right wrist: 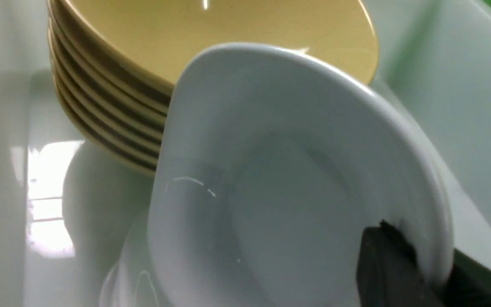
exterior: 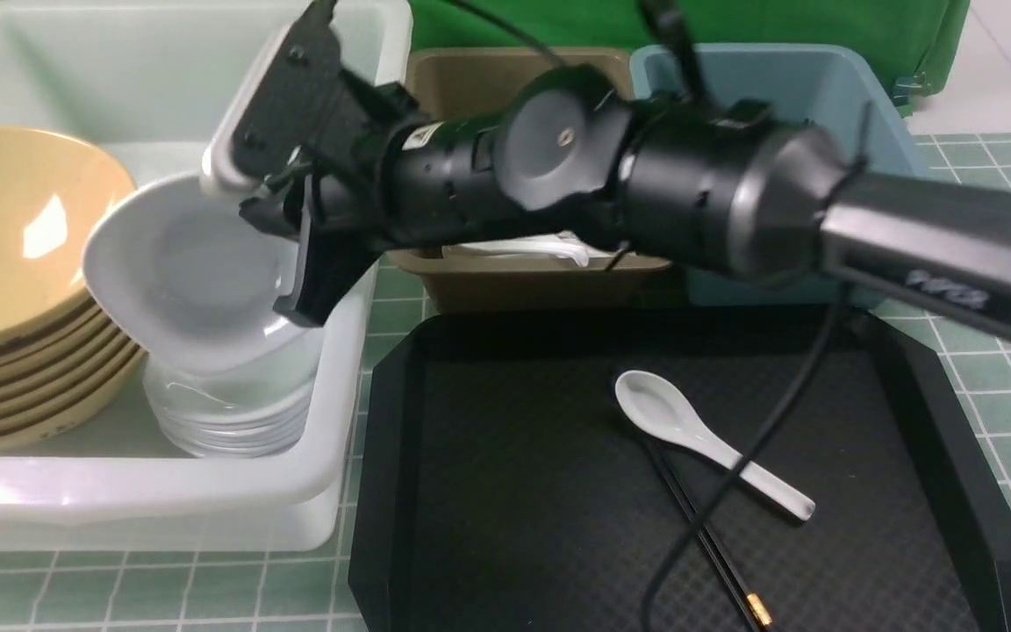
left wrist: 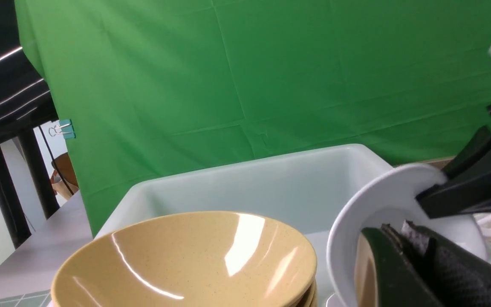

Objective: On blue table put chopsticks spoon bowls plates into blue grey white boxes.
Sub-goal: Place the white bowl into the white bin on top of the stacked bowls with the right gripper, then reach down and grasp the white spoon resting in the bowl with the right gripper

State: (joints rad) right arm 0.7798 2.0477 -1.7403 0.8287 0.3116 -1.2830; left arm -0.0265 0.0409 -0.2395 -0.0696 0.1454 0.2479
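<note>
Right arm is reaching clean across the front view from right to left, and the right gripper is clamped on the rim of a squarish white bowl, one finger inside the rim and one outside. The bowl is tipped, with its open face turned toward the left of the frame. It hangs inside the white box, right over the stack of white bowls at the box's right end. The stack of yellow bowls sits just beside it on the left. In the right wrist view you can see a black finger on the bowl's edge at lower right.

So my read: this is the "drop the bowl in the white box" step, and it's nearly done. Next it needs to level the bowl and ease it down so it nests on the white stack, not on the yellow bowls. Then spread the jaws and back out without hooking the box wall.

Left gripper: I can't find it in any view.

Waiting on the black tray, lower middle: a white spoon and black chopsticks touching it. Behind the tray are a tan box and a blue box.
</note>
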